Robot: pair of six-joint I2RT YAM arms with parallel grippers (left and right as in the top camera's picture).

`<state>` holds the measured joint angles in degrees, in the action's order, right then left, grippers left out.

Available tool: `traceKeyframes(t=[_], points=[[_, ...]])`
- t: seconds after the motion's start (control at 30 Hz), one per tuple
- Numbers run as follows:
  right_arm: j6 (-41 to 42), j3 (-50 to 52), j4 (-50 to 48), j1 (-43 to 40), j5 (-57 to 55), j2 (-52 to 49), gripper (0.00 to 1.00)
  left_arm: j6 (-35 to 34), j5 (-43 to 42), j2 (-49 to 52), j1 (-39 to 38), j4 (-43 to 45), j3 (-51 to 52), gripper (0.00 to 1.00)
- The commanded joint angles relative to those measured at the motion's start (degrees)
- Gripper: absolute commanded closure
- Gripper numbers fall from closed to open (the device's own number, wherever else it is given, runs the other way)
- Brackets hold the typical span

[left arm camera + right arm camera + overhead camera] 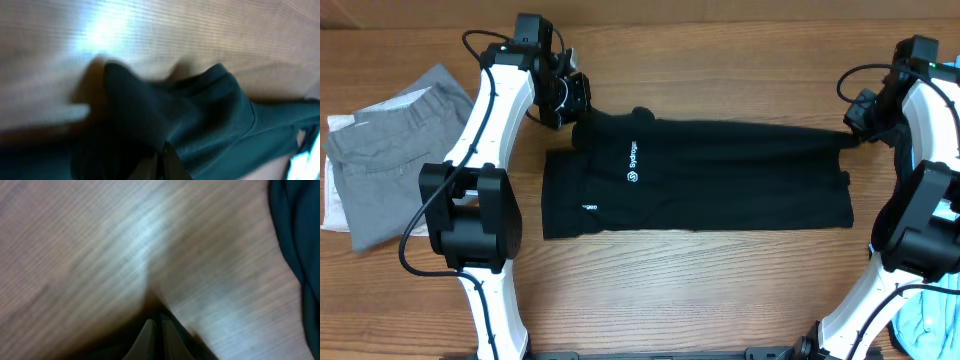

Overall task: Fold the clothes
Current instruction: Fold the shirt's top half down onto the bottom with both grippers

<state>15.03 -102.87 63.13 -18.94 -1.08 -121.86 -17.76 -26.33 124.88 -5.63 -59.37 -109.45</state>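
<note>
Clamps a bunched corner of the clothes (210, 115) in the left gripper (162, 157), clenched tight at the garment's 10 o'clock corner. Shows the right gripper (159, 327) pressed shut as well, at the 2 o'clock corner, with black cloth at the tips; cannot tell whether any hem is caught. Has the rest spread flat mid-table. Risks lifting one corner alone, then dragging and skewing the fold instead of doubling it cleanly.
</note>
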Motion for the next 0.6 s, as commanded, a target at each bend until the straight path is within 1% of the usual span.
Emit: traceKeyframes(t=[0.0, 0.2, 0.3, 0.37, 0.4, 0.57], points=[[0.5, -1.1, 2.7, -1.6, -1.7, 1.4, 0.96, 2.4, -2.3, -2.9, -0.9, -5.6, -0.7, 0.96], [0.4, -1.1, 6.5, -2.1, -2.5, 1.4, 0.96, 6.3, -1.7, -3.1, -4.6, -17.0, -0.7, 0.96], [0.4, -1.1, 8.6, -2.2, -3.9, 1.4, 0.96, 8.3, -0.9, -3.1, -5.3, -22.1, -0.7, 0.96], [0.4, -1.0, 9.2, -2.1, -4.0, 1.4, 0.96, 9.0, 0.3, -3.1, -5.3, -24.3, -0.7, 0.96], [0.4, -1.0, 9.9, -2.1, -4.0, 1.4, 0.95, 9.4, 2.6, -3.2, -5.2, -26.4, -0.7, 0.96], [0.4, -0.5, 11.3, -2.1, -5.6, 1.4, 0.95, 12.5, 5.3, -4.0, -5.3, -31.2, -0.7, 0.96]])
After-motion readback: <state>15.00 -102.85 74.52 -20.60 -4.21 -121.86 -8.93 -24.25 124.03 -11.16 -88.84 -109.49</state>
